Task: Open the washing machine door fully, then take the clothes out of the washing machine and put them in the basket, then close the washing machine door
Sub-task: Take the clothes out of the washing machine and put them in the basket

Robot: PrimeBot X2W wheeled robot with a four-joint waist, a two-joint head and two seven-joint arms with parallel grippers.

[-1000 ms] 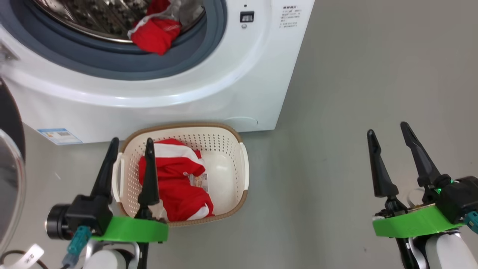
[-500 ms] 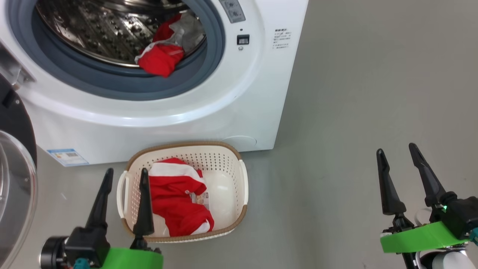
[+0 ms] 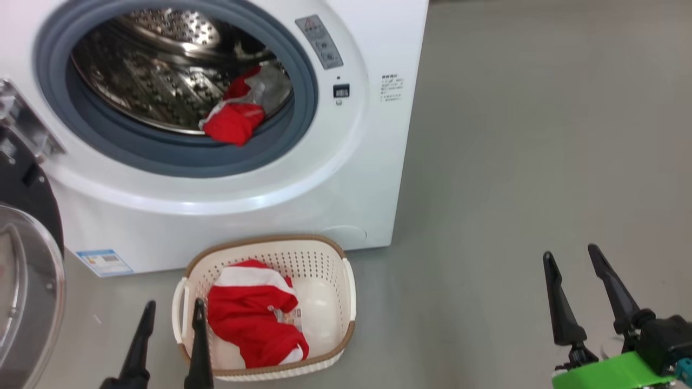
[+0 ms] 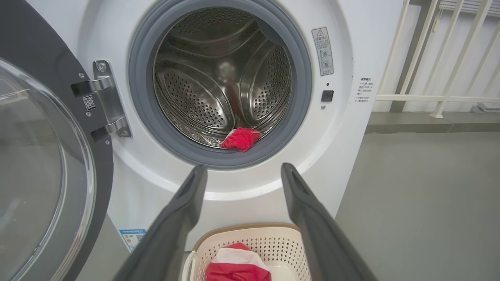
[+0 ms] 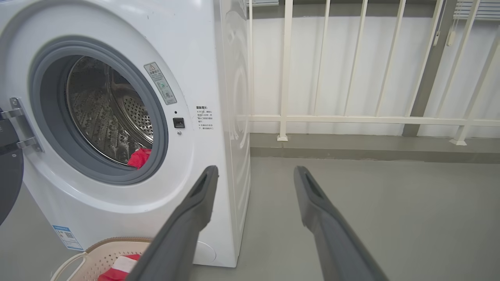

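The white washing machine (image 3: pixel 346 178) stands with its door (image 3: pixel 27 302) swung wide open to the left, glass bowl facing me. A red and white garment (image 3: pixel 233 121) lies at the drum's front lip, partly over the grey rubber ring (image 4: pixel 240 138). The cream basket (image 3: pixel 348 292) sits on the floor before the machine with red and white clothes (image 3: pixel 248 321) inside. My left gripper (image 3: pixel 173 310) is open and empty, fingertips by the basket's left handle. My right gripper (image 3: pixel 572 256) is open and empty over bare floor at the far right.
Grey floor (image 3: pixel 513 162) stretches to the right of the machine. A white railing (image 5: pixel 351 117) runs along the wall behind a low step. A blue label sticker (image 3: pixel 105 261) marks the machine's lower left front.
The head camera has tilted up, so machine and basket sit lower in the picture and more of the drum shows. Both grippers appear lower in the frame, still open.
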